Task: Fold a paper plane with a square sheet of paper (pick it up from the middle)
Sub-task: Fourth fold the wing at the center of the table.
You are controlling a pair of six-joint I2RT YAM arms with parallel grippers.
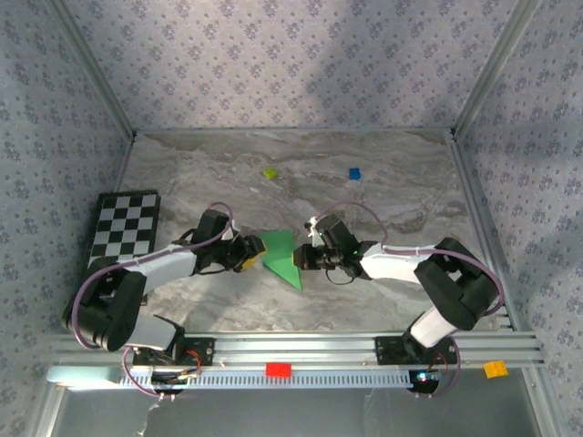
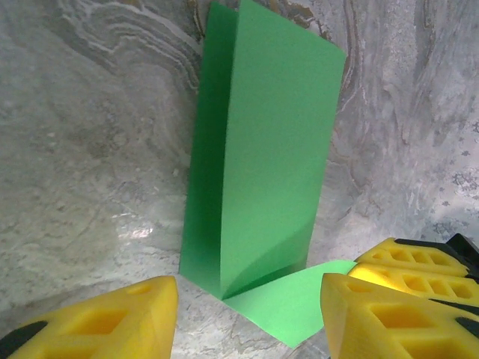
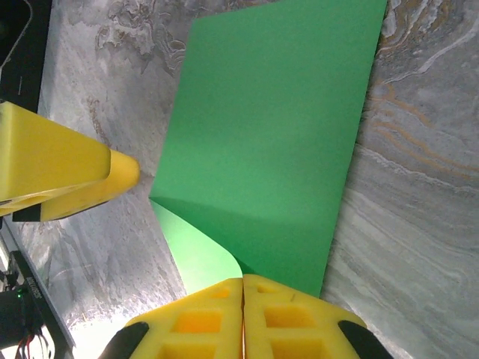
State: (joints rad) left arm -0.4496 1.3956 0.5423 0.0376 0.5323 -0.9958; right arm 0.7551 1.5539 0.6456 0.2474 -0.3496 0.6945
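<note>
From the overhead camera I saw the square sheet of paper lying near the middle of the marble table, between the two arms, showing as a green triangle pointing toward the near edge. The left gripper sat just beside its left side and the right gripper was at its right side.

Through the left wrist camera, the sheet was folded, with one panel standing up off the table and a lower flap lying flat toward the right gripper's yellow fingers. The left gripper had its jaws spread apart with nothing clamped (the paper's near corner only sat ahead of the gap).

On the right wrist camera, the right gripper had its fingers pressed together on the sheet's near edge, pinching it. The left gripper's fingers showed just beside the paper's left side; I couldn't tell whether they touched it.

A checkerboard lay at the table's left, and a yellow-green block and a blue block sat well apart from the sheet, farther back.
</note>
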